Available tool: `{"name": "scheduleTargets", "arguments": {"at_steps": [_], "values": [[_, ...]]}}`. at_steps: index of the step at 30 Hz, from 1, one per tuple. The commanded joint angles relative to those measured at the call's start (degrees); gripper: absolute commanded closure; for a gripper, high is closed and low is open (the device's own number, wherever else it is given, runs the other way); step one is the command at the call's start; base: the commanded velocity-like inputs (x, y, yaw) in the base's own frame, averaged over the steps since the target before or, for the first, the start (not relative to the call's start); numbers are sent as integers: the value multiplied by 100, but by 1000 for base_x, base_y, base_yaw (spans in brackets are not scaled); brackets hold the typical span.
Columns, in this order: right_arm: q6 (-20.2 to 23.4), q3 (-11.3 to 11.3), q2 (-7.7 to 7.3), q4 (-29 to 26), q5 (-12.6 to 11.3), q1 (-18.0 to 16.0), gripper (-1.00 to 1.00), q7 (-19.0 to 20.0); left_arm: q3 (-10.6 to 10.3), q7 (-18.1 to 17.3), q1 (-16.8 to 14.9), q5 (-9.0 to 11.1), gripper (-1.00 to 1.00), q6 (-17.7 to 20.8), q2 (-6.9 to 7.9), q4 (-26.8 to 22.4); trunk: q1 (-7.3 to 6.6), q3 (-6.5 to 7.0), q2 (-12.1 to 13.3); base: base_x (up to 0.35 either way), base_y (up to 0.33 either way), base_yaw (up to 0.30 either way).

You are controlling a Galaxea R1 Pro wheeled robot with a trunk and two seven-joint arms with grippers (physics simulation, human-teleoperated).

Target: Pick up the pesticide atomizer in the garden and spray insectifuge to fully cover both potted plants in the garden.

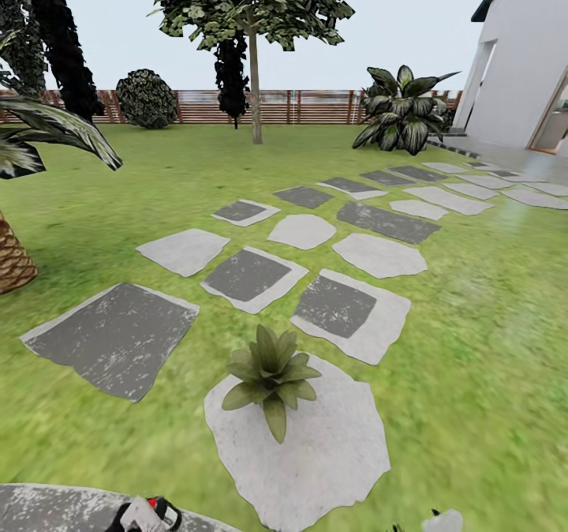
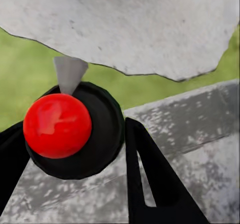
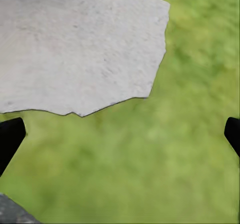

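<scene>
From the head view, one potted plant (image 1: 272, 374), a low rosette of broad pointed green leaves, sits on the far part of a pale grey stepping stone (image 1: 315, 453) near the robot. About twenty flat grey stepping stones trail away to the far right across the green lawn (image 1: 473, 342), toward a white house wall (image 1: 521, 66). A brown slatted wooden fence (image 1: 315, 107) closes the far side, with one thin-trunked tree (image 1: 254, 50) before it, one round dark shrub (image 1: 147, 99) to the left and one broad-leaved striped bush (image 1: 404, 110) to the right. A scaly palm trunk (image 1: 12, 260) stands at the left edge. At the near edge, the white and red spray head of the slim dark pesticide atomizer (image 1: 150, 514) shows.

In the left wrist view, the left gripper (image 2: 75, 149) has its black jaws pinching the atomizer (image 2: 75, 129), seen from above over speckled grey paving (image 2: 200, 134).

In the right wrist view, the right gripper (image 3: 120, 131) has its jaws spread wide over grass, just beside a pale stone (image 3: 75, 44).
</scene>
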Motion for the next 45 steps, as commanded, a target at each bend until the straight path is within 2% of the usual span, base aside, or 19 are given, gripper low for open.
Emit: {"name": "scheduleTargets", "arguments": {"at_steps": [1, 3, 5, 6, 7, 8, 10, 11, 12, 13, 15, 18, 21, 25, 34, 35, 38, 44, 45], "values": [[-12, 210, -26, -60, 307, -3, -100, -2, 43, -360, -83, -231, 100, 146, -10, -52, -1, -5, -2, 0, 0, 0], [-3, 456, -45, -146, 966, -5, -100, 0, 40, -963, -256, -479, 100, 431, -24, -149, -1, -5, -2, 0, 0, 0], [6, 571, -40, -273, 1533, -9, -100, 26, 34, -1492, -468, -699, 100, 593, -42, -214, -1, -5, -2, 0, 0, 0], [12, 609, -18, -459, 1873, -10, -100, 208, 31, -1866, -643, -929, 100, 656, -65, -239, -1, -5, -2, 0, 0, 0], [21, 625, -5, -608, 2045, -11, -100, 455, 30, -2075, -745, -1116, 100, 683, -86, -249, -1, -5, -2, 0, 0, 0], [448, 647, 15, -1474, 2364, -22, -100, 2511, 35, -2506, -1132, -2302, 100, 735, -241, -260, -1, -5, -2, 0, 0, 0], [780, 649, 17, -1968, 2386, -37, -100, 3162, 33, -2547, -1277, -2749, 100, 740, -372, -258, -1, -5, -2, 0, 0, 0], [1073, 650, 18, -2494, 2397, -44, -100, 3537, 30, -2584, -1386, -3227, 100, 754, -520, -257, -1, -5, -2, 0, 0, 0], [1308, 650, 18, -2896, 2396, -50, -100, 3897, 35, -2822, -1559, -3762, 100, 869, -647, -257, -1, -5, -2, 0, 0, 0], [1359, 650, 21, -3065, 2394, -53, -100, 4057, 36, -2969, -1617, -3887, 100, 910, -681, -261, -1, -5, -2, 0, 0, 0], [1398, 650, 25, -3380, 2387, -55, -100, 4366, 36, -3105, -1670, -3984, 100, 948, -719, -353, -1, -5, -2, 0, 0, 0], [1410, 650, 26, -3648, 2370, -55, -100, 4628, 40, -3179, -1685, -4017, 100, 961, -772, -557, -1, -5, -2, 0, 0, 0], [1412, 650, 27, -3781, 2364, -56, -100, 4677, 38, -3258, -1693, -4029, 100, 962, -824, -617, -1, -5, -2, 0, 0, 0], [1461, 651, 157, -3800, 2356, -186, -100, 4724, -63, -3224, -1671, -3958, 100, 831, -955, -629, -1, -5, -2, 0, 0, 0], [1374, 648, 448, -3739, 2339, -283, -100, 4677, 10, -3212, -1730, -3940, 100, 613, -1224, -641, -1, -5, -2, 0, 0, 0], [1380, 645, 481, -3752, 2325, -283, 100, 4683, 6, -3203, -1736, -3948, 100, 608, -1257, -642, -1, -5, -2, 0, 0, 0], [1386, 648, 578, -3749, 2325, -289, 100, 4699, 2, -3192, -1749, -3975, 100, 567, -1355, -643, -1, -5, -2, 0, 0, 0], [1386, 650, 627, -3767, 2327, -291, 100, 4704, -7, -3192, -1754, -3991, 100, 485, -1550, -644, -1, -5, -2, 0, 0, 0], [1386, 650, 655, -3772, 2327, -292, 100, 4704, -7, -3192, -1757, -3992, 100, 481, -1639, -646, -1, -5, -2, 0, 0, 0]]}}
